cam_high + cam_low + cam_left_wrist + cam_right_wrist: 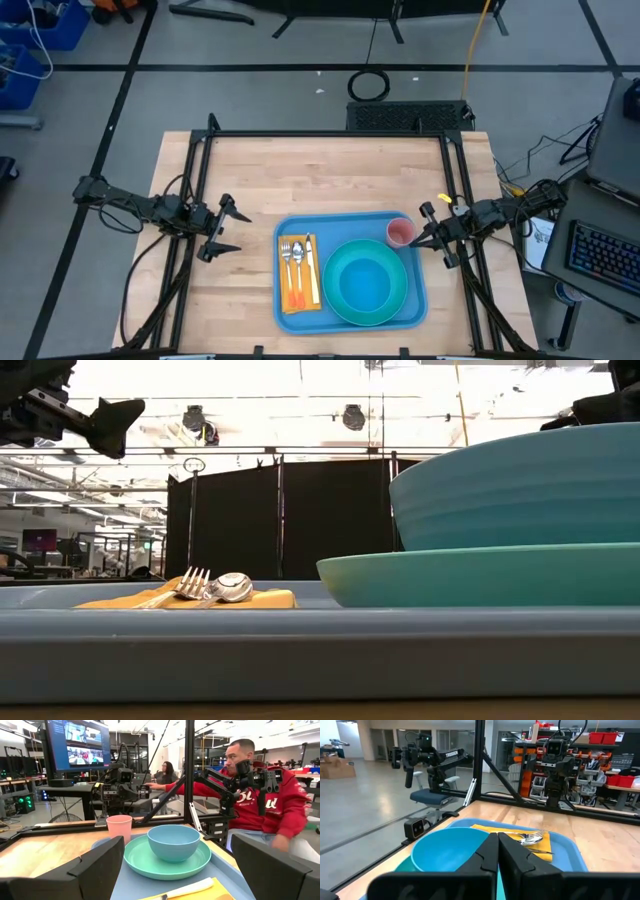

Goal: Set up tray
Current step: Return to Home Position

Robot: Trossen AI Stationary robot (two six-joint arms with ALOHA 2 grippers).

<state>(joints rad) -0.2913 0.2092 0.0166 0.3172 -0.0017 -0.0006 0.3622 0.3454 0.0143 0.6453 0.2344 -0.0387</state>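
**Table from above, with wrist and low views.** My left claw [237, 230] hangs over bare wood between the table's left edge and the tray [340, 228], well apart from it. Its two fingers [100, 865] stand wide apart and hold nothing.

My right claw [498, 847] sits by the table's right edge, near the tray's far right corner. Its fingers are pressed together with nothing between them, as my right wrist view shows.

The tray lies flat near the table's front edge, closer to the right edge than to the left.

- **Napkin and cutlery:** A yellow-orange napkin [275, 599] lies along the tray's left edge. On it, side by side and parallel, are a fork [192, 582], a spoon [233, 587] and a pale knife [192, 887]. The fork is nearest the tray's left edge and the knife nearest the plate.
- **Plate and bowl:** A round teal plate [145, 862] fills the tray's right half. A blue bowl [174, 842] stands upright in its middle.
- **Cup:** A pink cup [119, 827] stands upright in the tray's far right corner, just beside the plate. My right claw's tip is close to it, but I cannot tell whether they touch.

Beyond the table's right edge, my left wrist view shows a seated person in a red top [295, 815].
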